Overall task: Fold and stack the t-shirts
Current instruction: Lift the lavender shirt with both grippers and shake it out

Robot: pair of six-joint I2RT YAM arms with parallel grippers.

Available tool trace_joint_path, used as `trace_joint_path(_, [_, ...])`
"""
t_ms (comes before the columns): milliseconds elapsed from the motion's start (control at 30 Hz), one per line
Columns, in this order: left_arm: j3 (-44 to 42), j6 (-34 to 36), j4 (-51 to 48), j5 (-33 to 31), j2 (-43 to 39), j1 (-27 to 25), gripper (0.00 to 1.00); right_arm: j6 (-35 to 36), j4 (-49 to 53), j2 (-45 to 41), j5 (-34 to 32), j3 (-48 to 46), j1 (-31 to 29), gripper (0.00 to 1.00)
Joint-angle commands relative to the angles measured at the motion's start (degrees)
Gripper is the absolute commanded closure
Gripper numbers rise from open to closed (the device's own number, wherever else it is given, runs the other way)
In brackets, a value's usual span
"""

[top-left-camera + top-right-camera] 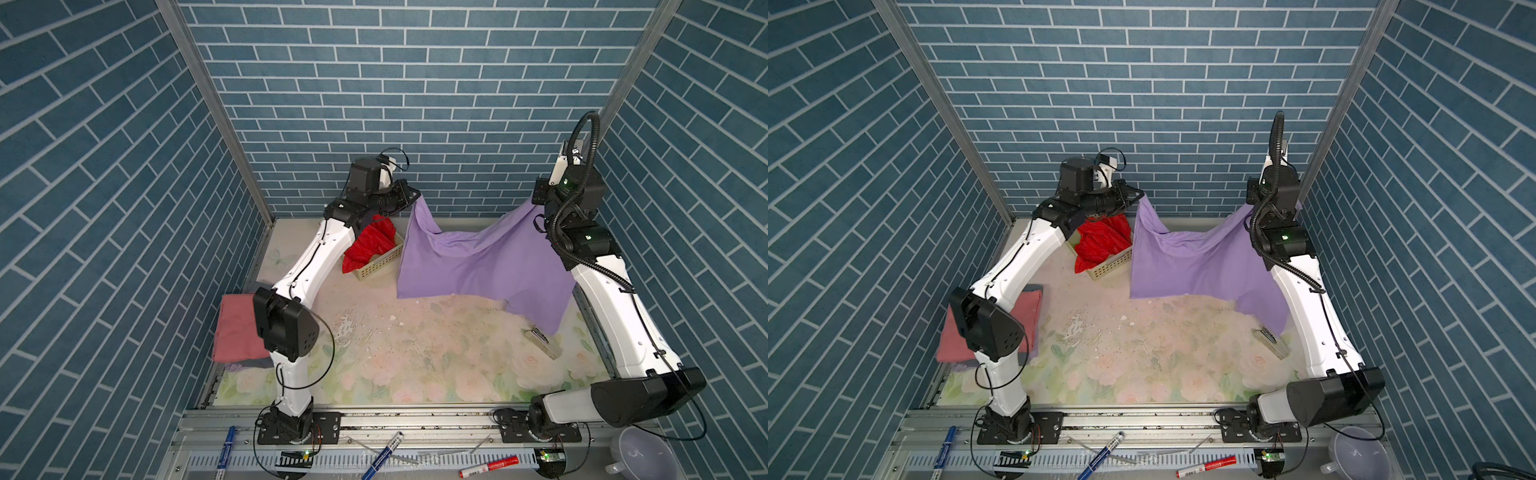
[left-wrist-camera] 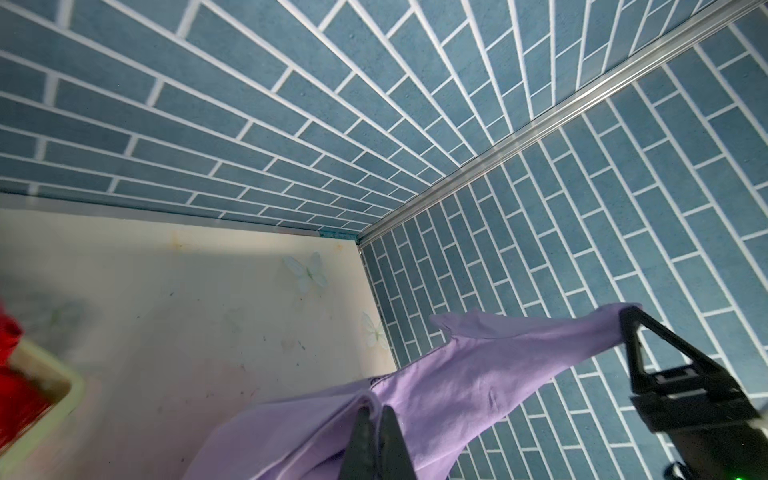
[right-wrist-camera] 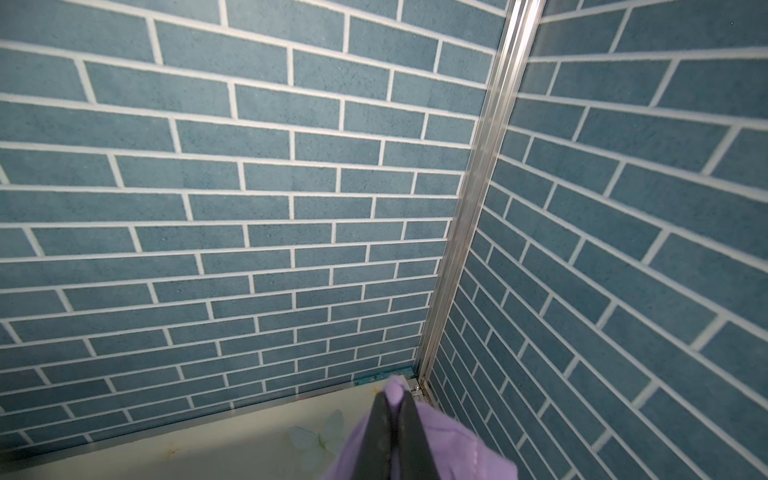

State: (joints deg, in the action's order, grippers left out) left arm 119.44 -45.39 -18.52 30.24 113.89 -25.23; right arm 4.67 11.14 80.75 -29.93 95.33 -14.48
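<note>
One lilac-purple cloth t-shirt (image 1: 478, 266), centre frame, clamped by left gripper (image 2: 377, 412) and right gripper (image 3: 392, 400). Just left: one pale yellow perforated plastic basket (image 1: 380, 264), one bright red tee (image 1: 370, 245) inside.

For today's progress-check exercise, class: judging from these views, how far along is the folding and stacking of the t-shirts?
Done: a folded salmon-pink t-shirt lies on a grey t-shirt at the left edge of the table. In hand: the left gripper and right gripper, both shut, hold the lilac t-shirt spread in the air. Left: folding and stacking it, then the red t-shirt crumpled in the basket.
</note>
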Motion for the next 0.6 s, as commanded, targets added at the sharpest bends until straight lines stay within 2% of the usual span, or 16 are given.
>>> trace_joint_path(0, [6.44,-1.39,3.38,0.61,8.08,-1.24,1.0,-1.52,-1.17,-1.47,1.54,3.23,0.59,1.0])
trace_joint_path(67, [9.86,-2.71,4.9,0.47,13.34,-1.77,1.0,-2.3,-0.34,-1.77,1.8,2.41,0.73,1.0])
trace_joint_path(267, [16.99,-2.87,1.08,-7.36,26.09,-3.41,1.0,-9.3,5.47,-2.26,5.05,-1.51,0.69,1.0])
trace_joint_path(467, [16.45,-4.57,-0.13,-13.55,31.95,-5.06,1.0,-22.34,9.06,-3.59,13.98,-11.92,0.6,1.0])
trace_joint_path(567, [16.27,-4.42,0.03,-16.84,33.59,-5.27,1.0,-25.7,8.55,-5.0,15.76,-16.5,0.59,1.0])
